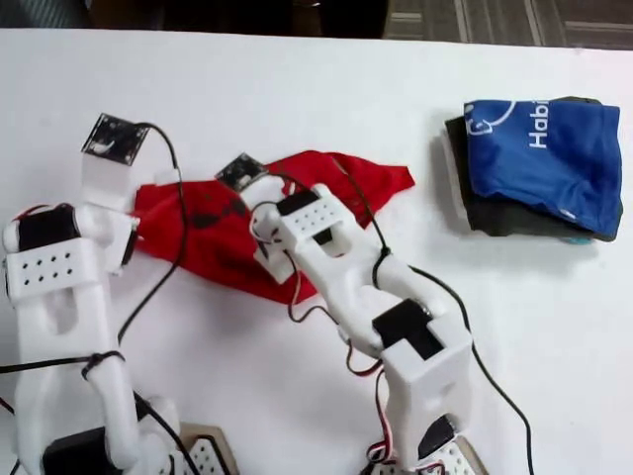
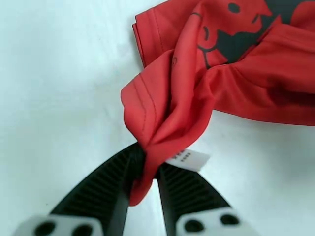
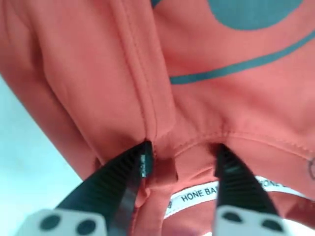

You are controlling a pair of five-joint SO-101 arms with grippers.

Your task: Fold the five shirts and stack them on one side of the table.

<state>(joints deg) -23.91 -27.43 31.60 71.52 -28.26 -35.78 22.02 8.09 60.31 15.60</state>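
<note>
Left claw (image 2: 147, 158) clamped on a bunched edge of the red shirt (image 1: 213, 255), mid-table (image 1: 297, 89). Right claw (image 3: 183, 156) looks open, tips astride the shirt's collar seam. Folded stack (image 1: 534, 168), blue on top, sits well apart at the table's right.

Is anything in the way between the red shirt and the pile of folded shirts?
No, nothing visible. Only bare table lies between the red shirt and the pile of folded shirts. The left end effector is shut on the shirt's edge.
</note>
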